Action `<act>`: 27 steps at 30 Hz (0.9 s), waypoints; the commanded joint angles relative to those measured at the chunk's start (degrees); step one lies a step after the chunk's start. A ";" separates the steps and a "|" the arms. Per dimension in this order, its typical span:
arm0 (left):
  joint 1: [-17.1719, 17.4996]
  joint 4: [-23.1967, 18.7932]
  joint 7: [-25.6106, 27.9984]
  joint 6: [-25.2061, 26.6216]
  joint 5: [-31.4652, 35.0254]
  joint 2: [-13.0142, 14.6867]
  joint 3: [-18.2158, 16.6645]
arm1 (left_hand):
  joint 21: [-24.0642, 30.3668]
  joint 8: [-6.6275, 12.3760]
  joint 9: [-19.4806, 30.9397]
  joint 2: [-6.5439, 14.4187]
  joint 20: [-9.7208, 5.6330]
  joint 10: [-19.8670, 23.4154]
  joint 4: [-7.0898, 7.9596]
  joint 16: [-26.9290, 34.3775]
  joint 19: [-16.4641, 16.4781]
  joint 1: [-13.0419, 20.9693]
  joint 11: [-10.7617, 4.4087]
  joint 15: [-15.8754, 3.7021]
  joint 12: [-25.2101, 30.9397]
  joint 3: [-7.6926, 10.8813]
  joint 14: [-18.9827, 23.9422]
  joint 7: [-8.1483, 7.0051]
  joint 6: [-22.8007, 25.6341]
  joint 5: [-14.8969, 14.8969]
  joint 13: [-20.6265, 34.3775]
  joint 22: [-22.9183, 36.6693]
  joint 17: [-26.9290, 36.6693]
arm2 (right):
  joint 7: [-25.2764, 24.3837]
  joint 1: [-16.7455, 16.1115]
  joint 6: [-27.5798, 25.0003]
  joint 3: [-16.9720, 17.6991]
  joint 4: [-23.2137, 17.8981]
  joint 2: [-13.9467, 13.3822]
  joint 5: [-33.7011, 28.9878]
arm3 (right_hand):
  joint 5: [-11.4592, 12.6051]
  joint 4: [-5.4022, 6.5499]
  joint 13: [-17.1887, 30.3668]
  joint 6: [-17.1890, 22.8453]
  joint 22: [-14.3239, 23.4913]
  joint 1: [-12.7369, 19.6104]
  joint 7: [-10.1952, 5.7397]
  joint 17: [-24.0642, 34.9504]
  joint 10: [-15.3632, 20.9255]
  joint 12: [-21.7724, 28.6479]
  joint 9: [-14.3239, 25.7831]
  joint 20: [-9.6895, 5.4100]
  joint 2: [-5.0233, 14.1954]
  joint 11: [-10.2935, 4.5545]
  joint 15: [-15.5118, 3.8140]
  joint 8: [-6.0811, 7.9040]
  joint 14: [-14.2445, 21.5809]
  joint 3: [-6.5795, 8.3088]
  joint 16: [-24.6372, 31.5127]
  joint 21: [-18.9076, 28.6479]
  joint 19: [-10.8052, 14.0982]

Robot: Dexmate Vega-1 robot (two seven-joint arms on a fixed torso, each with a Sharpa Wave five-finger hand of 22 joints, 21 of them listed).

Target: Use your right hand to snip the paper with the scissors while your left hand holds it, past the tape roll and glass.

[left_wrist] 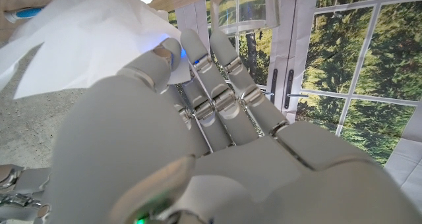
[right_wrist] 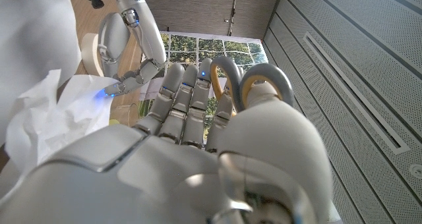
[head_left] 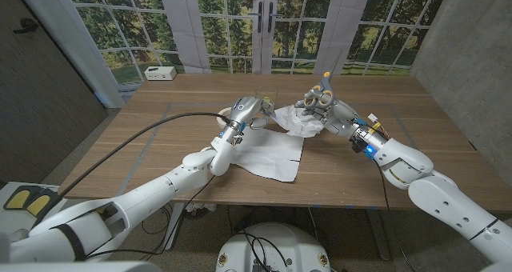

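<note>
Near the centre of the head frame, on the wooden bench (head_left: 160,156), the white paper (head_left: 272,154) lies partly flat, with its far edge lifted and crumpled between the two hands; the left hand (head_left: 244,112) grips that raised edge, and in the left wrist view the sheet (left_wrist: 86,43) is pinched between its thumb and fingers (left_wrist: 198,59); the right hand (head_left: 332,112) holds the scissors (head_left: 320,98), whose grey loops (right_wrist: 254,85) stand up above its fingers in the right wrist view, just right of centre in the head frame; I cannot tell whether the blades are open, but they point up and away from the sheet.

The likeliest fault, as I judge it, is a bad bite; the paper at the meeting point is bunched rather than taut, so the blades could fold or chew it instead of cutting cleanly; a stronger pull from the left hand might tear the sheet or slip it free of the pinch.

The hands are close together, so the right hand could bump the left fingers if it drives in too far.

A glass (left_wrist: 247,10) shows just beyond the left fingers in the left wrist view; a sideways sweep of either arm could knock it over; the tape roll I cannot make out with confidence.
</note>
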 commanded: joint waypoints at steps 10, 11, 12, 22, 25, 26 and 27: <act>0.07 -0.36 -0.25 0.40 0.31 0.19 -0.10 | 0.65 0.51 0.32 -0.14 -2.32 1.98 0.16 0.26 -0.44 -0.35 -1.62 -0.07 0.13 0.52 0.31 -0.19 -0.14 0.01 3.53 -0.07 0.19 | 1.01 0.19 1.12 -0.50 1.25 0.95 0.38 | -0.86 15.50 -0.55 -1.56 0.45 -4.92 1.36 -0.79 -0.08 -2.46 6.03 -3.86 -0.09 -2.15 -2.77 1.19 -2.36 19.93 -1.29 2.18 0.44; 0.07 -0.36 -0.22 0.38 0.29 0.18 -0.11 | 0.71 0.52 0.34 -0.14 -2.31 1.93 0.17 0.25 -0.47 -0.37 -1.62 -0.07 0.08 0.54 0.29 -0.20 -0.16 0.01 3.49 -0.08 0.18 | 1.33 0.23 1.13 -0.48 1.32 0.87 0.44 | -0.87 15.44 -0.55 -1.62 0.45 -4.98 1.42 -0.80 -0.17 -2.51 6.17 -3.87 -0.09 -2.23 -2.77 1.22 -2.45 19.99 -1.33 2.20 0.35; 0.09 -0.41 -0.24 0.44 0.29 0.19 -0.13 | 0.74 0.54 0.36 -0.14 -2.31 1.96 0.17 0.24 -0.49 -0.37 -1.62 -0.07 0.11 0.55 0.28 -0.28 -0.14 0.01 3.51 -0.08 0.18 | 1.31 0.19 1.23 -0.44 1.28 0.82 0.28 | -0.87 15.40 -0.55 -1.65 0.45 -5.01 1.45 -0.81 -0.24 -2.54 6.26 -3.87 -0.10 -2.19 -2.80 1.24 -2.52 20.02 -1.35 2.21 0.32; 0.20 -0.76 -0.28 0.82 0.57 0.14 -0.07 | 1.06 0.60 0.36 -0.12 -2.26 1.95 0.19 0.23 -0.64 -0.43 -1.61 -0.05 0.11 0.65 0.27 -0.28 -0.11 0.01 3.58 -0.11 0.17 | 0.26 -0.05 1.41 -0.04 0.21 -0.45 -1.78 | -0.58 15.18 0.05 -4.97 0.48 -7.06 0.72 -0.78 3.24 -1.06 10.83 -5.71 -0.16 -5.37 -5.88 1.42 -2.00 21.27 -0.90 2.90 -1.28; 0.25 -0.96 -0.39 1.03 0.72 0.23 -0.06 | 1.17 0.69 0.41 -0.15 -2.27 1.96 0.16 0.23 -0.70 -0.42 -1.61 -0.07 0.13 0.68 0.26 -0.32 0.00 0.01 3.60 -0.12 0.16 | -0.33 0.01 1.49 -0.08 0.07 -0.56 -2.40 | -0.48 15.03 0.70 -5.80 0.37 -7.70 0.60 -0.78 5.75 0.31 12.22 -6.10 -0.24 -5.59 -6.18 1.49 -2.48 21.51 -1.04 3.08 -0.92; 0.26 -1.00 -0.40 1.08 0.74 0.24 -0.07 | 1.20 0.67 0.43 -0.14 -2.27 1.97 0.17 0.25 -0.72 -0.43 -1.61 -0.07 0.13 0.69 0.29 -0.26 -0.08 0.01 3.60 -0.12 0.18 | -0.13 0.09 1.38 -0.09 0.15 -0.53 -2.04 | -0.46 15.03 0.87 -5.88 0.37 -7.84 0.60 -0.77 5.76 0.42 12.49 -6.18 -0.19 -5.49 -6.56 1.52 -1.95 21.56 -0.83 3.11 -0.89; 0.27 -1.06 -0.45 1.08 0.70 0.26 -0.10 | 1.21 0.69 0.43 -0.14 -2.27 1.97 0.17 0.26 -0.72 -0.43 -1.61 -0.07 0.14 0.70 0.30 -0.23 -0.04 0.01 3.61 -0.12 0.19 | -0.17 0.13 1.45 -0.12 0.19 -0.47 -2.06 | -0.40 14.98 1.62 -6.04 0.30 -8.31 0.60 -0.74 8.07 1.80 13.51 -6.35 -0.21 -6.36 -6.76 1.71 -1.81 21.84 -0.72 3.10 -0.92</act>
